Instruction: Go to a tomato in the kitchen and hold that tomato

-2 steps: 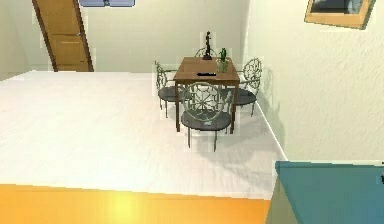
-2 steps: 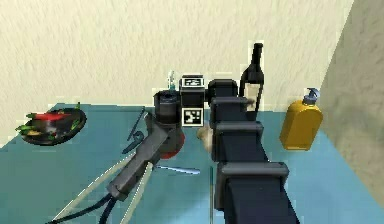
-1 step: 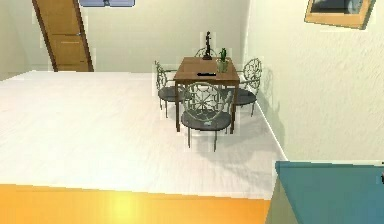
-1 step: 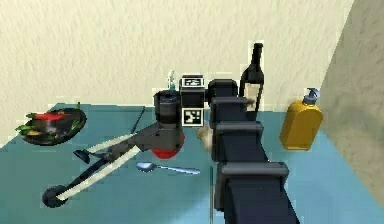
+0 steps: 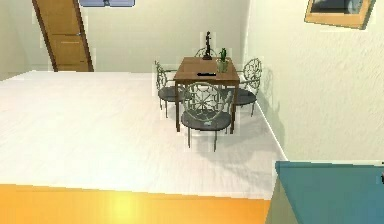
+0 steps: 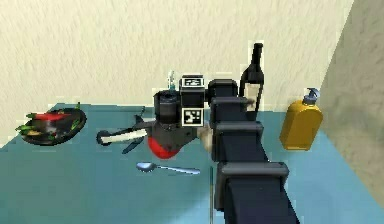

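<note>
A red round tomato (image 6: pixel 166 149) lies on the teal countertop (image 6: pixel 60 185) in the arm side view. The dark arm bar rises from the bottom edge to two white marker squares. Left of them is the gripper (image 6: pixel 122 136), with its dark body right by the tomato and its thin fingers reaching left past it. Since the tomato rests on the counter at the gripper, I cannot tell whether the gripper holds anything.
On the counter are a dark bowl (image 6: pixel 52 127) of mixed items at left, a spoon (image 6: pixel 168 169) in front of the tomato, a dark bottle (image 6: pixel 255 72) and a yellow bottle (image 6: pixel 303 122). The forward view shows a dining table (image 5: pixel 207 72) with chairs, a wooden door (image 5: pixel 63 35) and a counter corner (image 5: pixel 325 195).
</note>
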{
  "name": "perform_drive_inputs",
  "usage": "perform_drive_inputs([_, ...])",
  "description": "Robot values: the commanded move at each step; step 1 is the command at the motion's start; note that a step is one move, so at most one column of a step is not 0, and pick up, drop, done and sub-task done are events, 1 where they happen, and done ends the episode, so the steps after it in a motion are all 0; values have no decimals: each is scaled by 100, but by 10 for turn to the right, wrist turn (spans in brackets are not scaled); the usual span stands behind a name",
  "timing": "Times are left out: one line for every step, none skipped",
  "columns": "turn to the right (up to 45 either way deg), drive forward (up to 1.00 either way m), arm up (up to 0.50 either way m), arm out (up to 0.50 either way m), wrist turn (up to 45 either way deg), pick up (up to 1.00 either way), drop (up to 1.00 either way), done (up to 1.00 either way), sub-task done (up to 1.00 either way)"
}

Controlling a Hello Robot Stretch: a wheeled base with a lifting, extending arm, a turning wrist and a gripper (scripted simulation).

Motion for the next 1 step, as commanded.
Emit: perform_drive_inputs([0, 0, 0, 0, 300, 0, 0, 0, 0])
